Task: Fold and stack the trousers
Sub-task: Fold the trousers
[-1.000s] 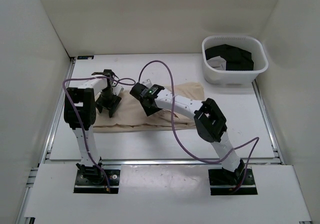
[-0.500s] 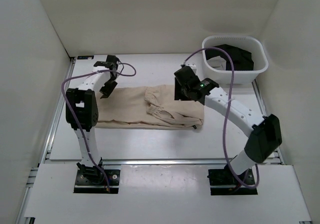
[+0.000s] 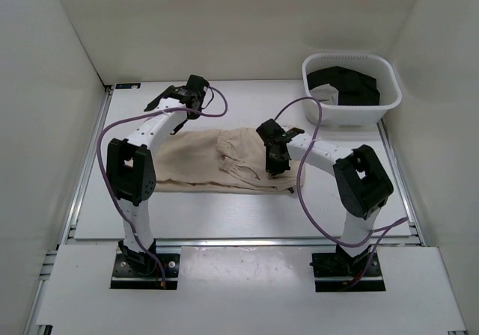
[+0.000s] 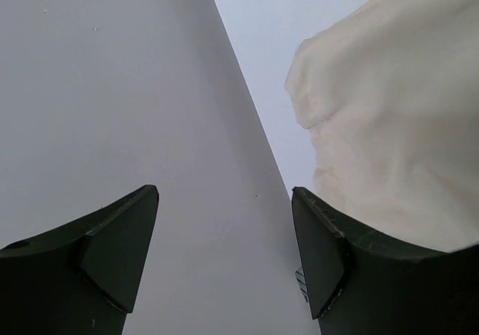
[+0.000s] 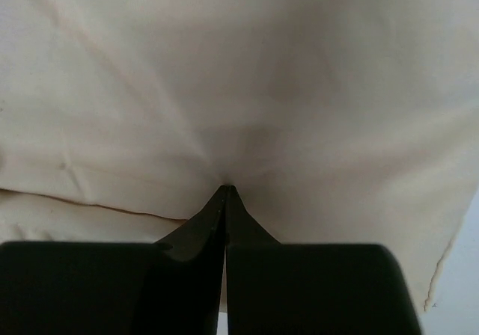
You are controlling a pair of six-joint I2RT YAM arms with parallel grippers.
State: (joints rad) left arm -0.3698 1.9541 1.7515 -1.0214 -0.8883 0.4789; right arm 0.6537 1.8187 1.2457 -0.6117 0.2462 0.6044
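Where the left arm reaches toward the far left part of the bench (image 3: 224, 211), its left gripper (image 3: 168, 109) hangs above bare white surface with the jaws spread wide and nothing between them. In the left wrist view the left gripper (image 4: 224, 193) frames only the grey side wall, and a rounded edge of the trousers (image 4: 389, 111) lies just to the right of the right-hand finger, apart from it.

The trousers (image 3: 187, 159) lie across the middle of the bench, between the two arms, as a long beige band. Their left part is fairly flat. Toward the centre the cloth is rumpled, with gathered folds bunched on top.

At the right end of that band the right arm bends down over the cloth, a purple cable looping above it. The right gripper (image 3: 273, 167) points down into the fabric. Seen from its own wrist, the right gripper (image 5: 226, 189) has its jaws closed tight together, the tips nipping a small pucker of the trousers (image 5: 239, 73), with faint creases running toward them.

Far right, near the back corner, a white basket (image 3: 348, 117) stands on the bench, close to the trousers, and holds black garments (image 3: 352, 82).
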